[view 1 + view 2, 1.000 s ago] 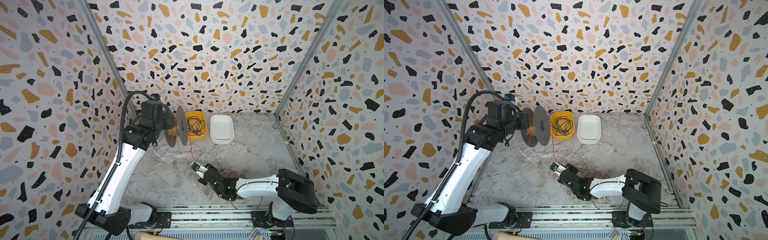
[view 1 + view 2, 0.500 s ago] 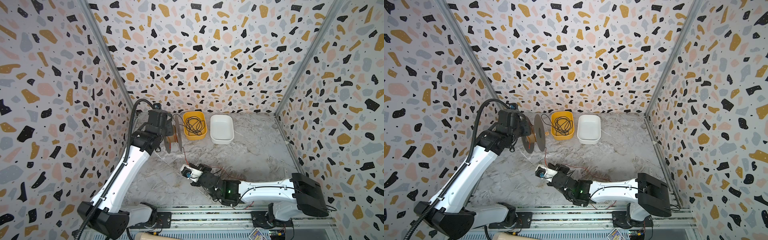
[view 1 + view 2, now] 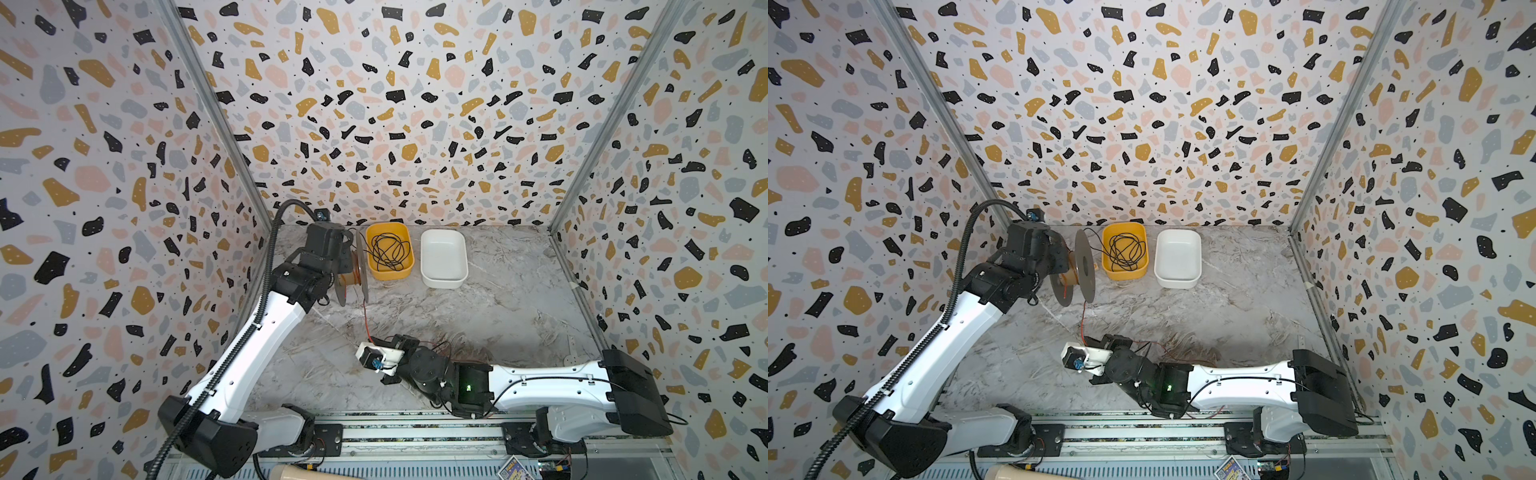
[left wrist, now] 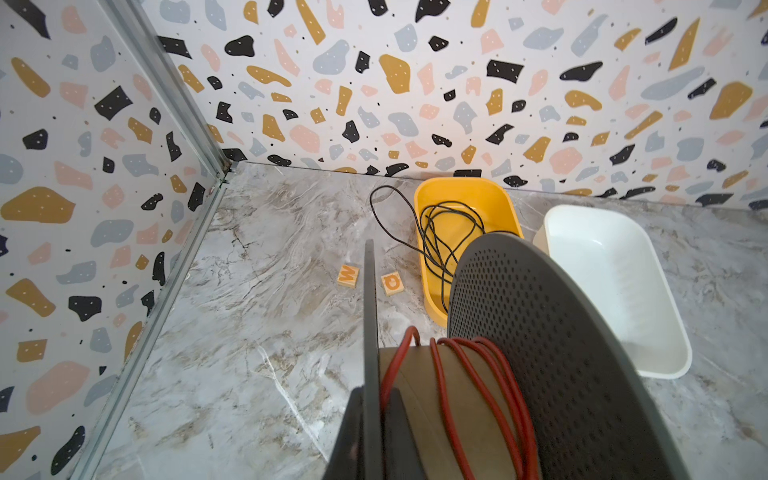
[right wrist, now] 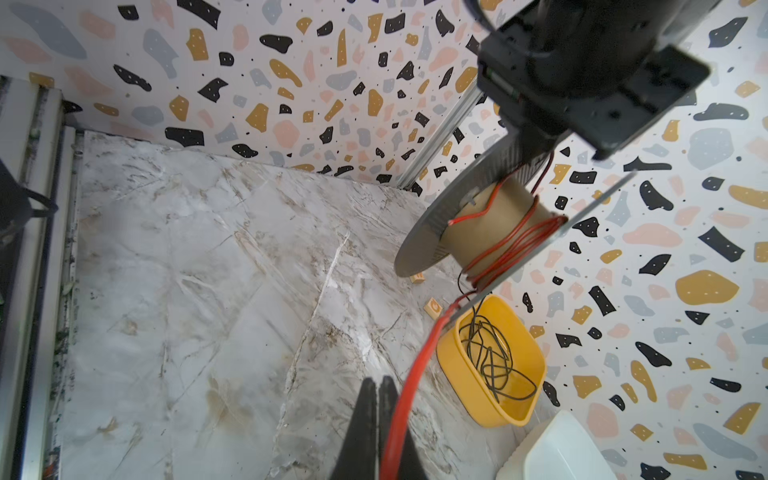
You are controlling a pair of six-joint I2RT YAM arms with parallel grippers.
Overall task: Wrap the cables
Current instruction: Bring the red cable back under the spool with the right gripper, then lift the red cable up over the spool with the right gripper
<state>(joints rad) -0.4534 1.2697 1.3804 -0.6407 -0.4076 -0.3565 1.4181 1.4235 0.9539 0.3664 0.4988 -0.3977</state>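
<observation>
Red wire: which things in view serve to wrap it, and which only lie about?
Belong to the job:
- red wire
- spool, a few turns already on it
- left fingers, shut on the spool's flange
- right fingers, shut on the red wire

Only lying about:
- yellow tub with black wire
- white tub
- letter tiles beside the yellow tub

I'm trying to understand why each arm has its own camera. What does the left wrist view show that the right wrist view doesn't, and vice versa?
Left wrist only: the whole inside of the white tub and the letter W on a wooden tile. Right wrist only: the left arm carrying the spool, the right end effector shut on the red wire, and the front rail. Both: the spool with red wire wound on its core, the yellow tub holding black wire, the marble table.
</observation>
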